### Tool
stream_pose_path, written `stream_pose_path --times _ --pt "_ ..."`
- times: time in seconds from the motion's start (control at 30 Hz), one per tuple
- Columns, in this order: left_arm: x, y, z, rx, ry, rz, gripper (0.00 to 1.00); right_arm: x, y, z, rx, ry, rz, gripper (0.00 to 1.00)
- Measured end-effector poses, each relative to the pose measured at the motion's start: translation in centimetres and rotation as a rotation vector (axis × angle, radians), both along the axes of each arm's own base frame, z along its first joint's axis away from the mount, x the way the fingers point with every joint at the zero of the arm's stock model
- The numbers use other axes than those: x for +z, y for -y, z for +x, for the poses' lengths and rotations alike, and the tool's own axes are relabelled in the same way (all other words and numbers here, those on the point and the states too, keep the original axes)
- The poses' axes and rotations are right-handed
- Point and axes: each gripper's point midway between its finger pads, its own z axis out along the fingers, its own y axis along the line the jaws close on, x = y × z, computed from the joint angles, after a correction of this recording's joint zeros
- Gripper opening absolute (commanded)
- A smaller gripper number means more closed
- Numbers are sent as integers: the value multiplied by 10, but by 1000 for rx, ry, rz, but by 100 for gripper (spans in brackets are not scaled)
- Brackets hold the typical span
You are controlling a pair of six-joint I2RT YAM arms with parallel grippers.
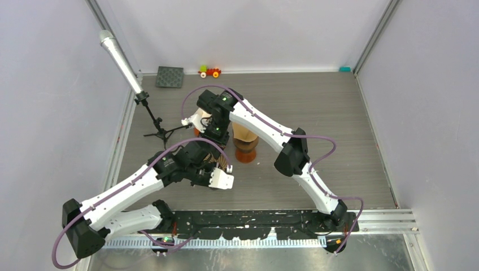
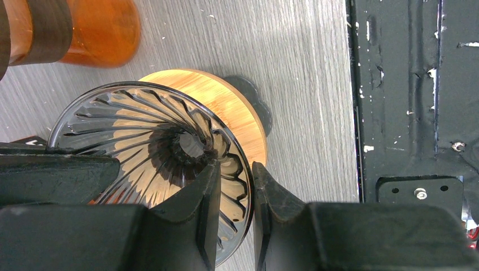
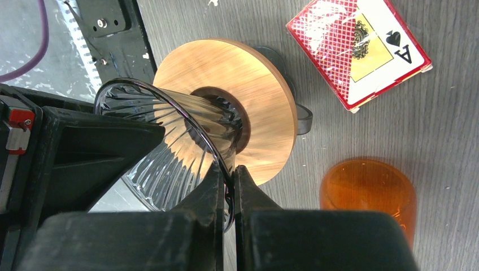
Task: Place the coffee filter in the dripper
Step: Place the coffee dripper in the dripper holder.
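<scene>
Left gripper: one finger sits inside the cone and one outside. The jaws are clamped on the rim of the glass dripper at the lower centre of the left wrist view.

Right gripper: jaws are drawn almost together and pinch the thin glass rim at bottom centre of the right wrist view.

Dripper: ribbed clear cone on a round wooden base, with a dark handle showing behind the base. It stands on the grey wood-grain table, near the black rail that fills the right of the left wrist view. Whether the base lies flat or is tipped cannot be told.

Coffee filter: a tan paper shape at centre of the top view, apparently resting on top of an orange and brown vessel. It is near the dripper but apart from it.

Other items: a red-backed playing-card box at the upper right of the right wrist view and an orange cup at its lower right. Both stand apart from the wooden base.
</scene>
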Motion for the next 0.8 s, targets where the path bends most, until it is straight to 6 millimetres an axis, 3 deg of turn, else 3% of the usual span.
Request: stream_pose_path --times 0.2,0.6,0.8 --pt "1 0 1 2 6 -2 0 0 0 0 -2 2 -1 1" --pt "9 0 9 26 24 15 0 -2 -2 7 -37 49 -22 28" --pt "12 1 13 40 31 20 5 -6 -1 14 -45 102 -47 30"
